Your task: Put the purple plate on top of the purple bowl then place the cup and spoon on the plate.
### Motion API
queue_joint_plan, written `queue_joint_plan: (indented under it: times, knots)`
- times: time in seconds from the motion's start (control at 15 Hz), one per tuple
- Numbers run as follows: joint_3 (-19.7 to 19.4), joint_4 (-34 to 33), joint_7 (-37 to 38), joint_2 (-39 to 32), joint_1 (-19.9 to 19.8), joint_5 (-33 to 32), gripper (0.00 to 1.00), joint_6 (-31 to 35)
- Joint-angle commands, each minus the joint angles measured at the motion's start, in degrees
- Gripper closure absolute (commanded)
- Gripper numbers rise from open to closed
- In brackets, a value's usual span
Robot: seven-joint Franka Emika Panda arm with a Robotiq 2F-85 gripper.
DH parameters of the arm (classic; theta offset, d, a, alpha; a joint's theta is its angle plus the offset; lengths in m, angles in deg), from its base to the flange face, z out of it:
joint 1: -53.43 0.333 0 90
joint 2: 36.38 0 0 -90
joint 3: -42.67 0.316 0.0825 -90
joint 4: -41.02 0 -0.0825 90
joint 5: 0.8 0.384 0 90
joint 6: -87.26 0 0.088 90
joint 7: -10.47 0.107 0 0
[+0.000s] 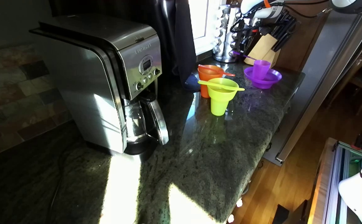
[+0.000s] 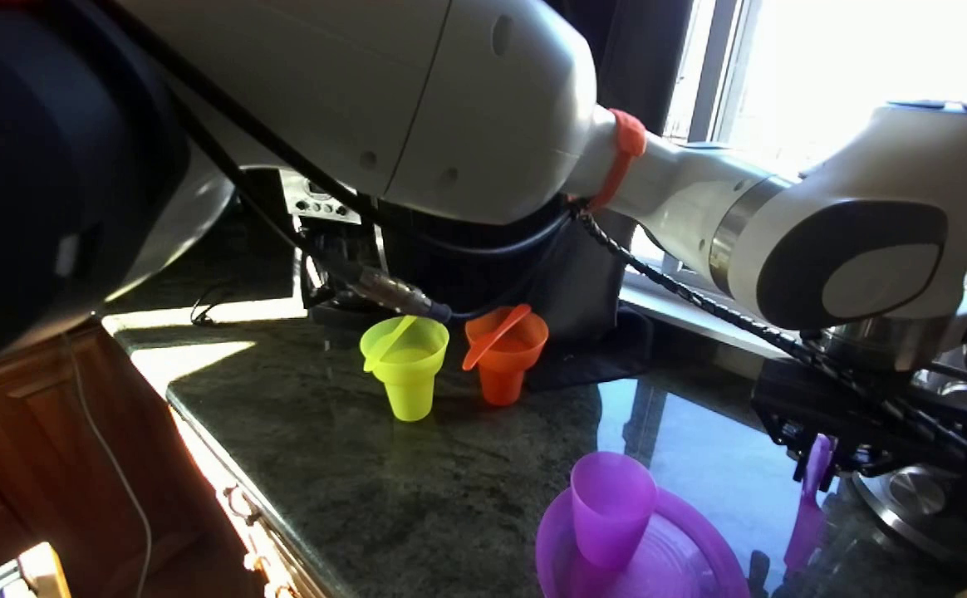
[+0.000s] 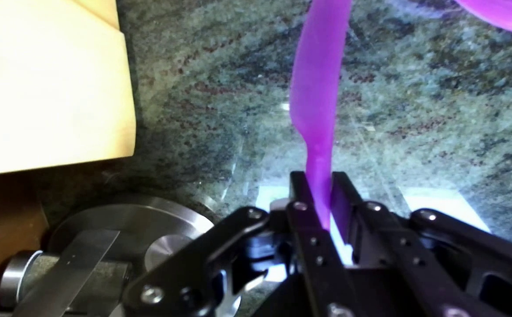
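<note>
The purple plate point(image 1: 275, 75) rests on top of the purple bowl point(image 1: 262, 85). The purple cup point(image 1: 261, 69) stands on the plate. In an exterior view the plate point(image 2: 699, 540) and cup point(image 2: 612, 508) show from above, with the bowl hidden. My gripper point(image 3: 318, 176) is shut on the thin purple spoon point(image 3: 320, 92) and holds it edge-on above the counter. The gripper point(image 2: 816, 475) and spoon point(image 2: 806, 523) are beside the plate, apart from it. The spoon point(image 1: 243, 56) also shows behind the cup. The plate's rim point(image 3: 509, 13) shows at the wrist view's top right corner.
An orange vessel point(image 2: 507, 365) and a yellow-green cup point(image 2: 409, 382) with spoons across their rims stand along the counter point(image 1: 218, 149). A knife block point(image 1: 263, 48) and metal spice rack point(image 1: 226, 37) stand near the gripper. A coffee maker point(image 1: 106, 77) is farther along.
</note>
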Motion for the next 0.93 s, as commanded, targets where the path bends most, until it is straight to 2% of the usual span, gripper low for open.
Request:
queue_joint_plan:
  times: [0.0, 0.47, 0.87]
  knots:
    - [0.3, 7.3, -3.9, 6.0, 0.0, -0.5, 0.96, 0.6]
    - [0.0, 17.0, -7.3, 13.9, 0.2, -0.7, 0.96, -2.1]
    - [-2.0, 27.3, -6.1, 21.0, 1.2, -0.2, 0.96, -1.2]
